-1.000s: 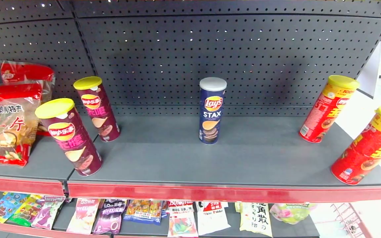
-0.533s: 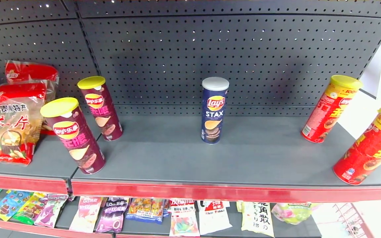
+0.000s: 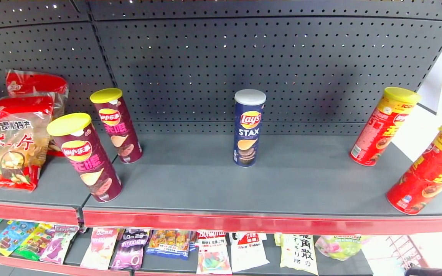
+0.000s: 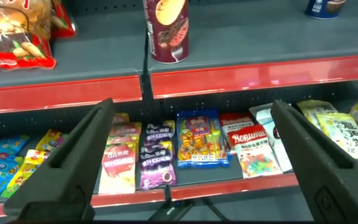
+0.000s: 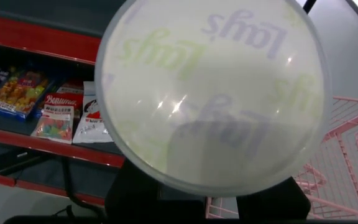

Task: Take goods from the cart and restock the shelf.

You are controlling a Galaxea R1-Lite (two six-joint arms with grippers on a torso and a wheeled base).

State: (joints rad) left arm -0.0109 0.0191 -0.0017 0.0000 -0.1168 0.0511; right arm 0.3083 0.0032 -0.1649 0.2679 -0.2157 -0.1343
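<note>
The right gripper [image 5: 207, 198] is closed on a chip canister [image 5: 211, 93], whose clear lid faces the wrist camera; the contact points are hidden behind the canister body. The pink wire cart [image 5: 353, 163] is close behind it. The left gripper [image 4: 185, 163] is fully open and empty, positioned low in front of the snack packets [image 4: 197, 138] on the lower shelf. On the upper shelf [image 3: 267, 223], 1 blue canister [image 3: 248, 129] stands upright at centre, with 2 maroon canisters [image 3: 84, 157] well apart to its left and 2 red canisters [image 3: 382, 126] well apart to its right. Judged step: carrying the canister to the shelf. Next move: raise the held canister above the red front lip, then set it upright on bare shelf beside the blue canister, clear of its neighbours.
</note>
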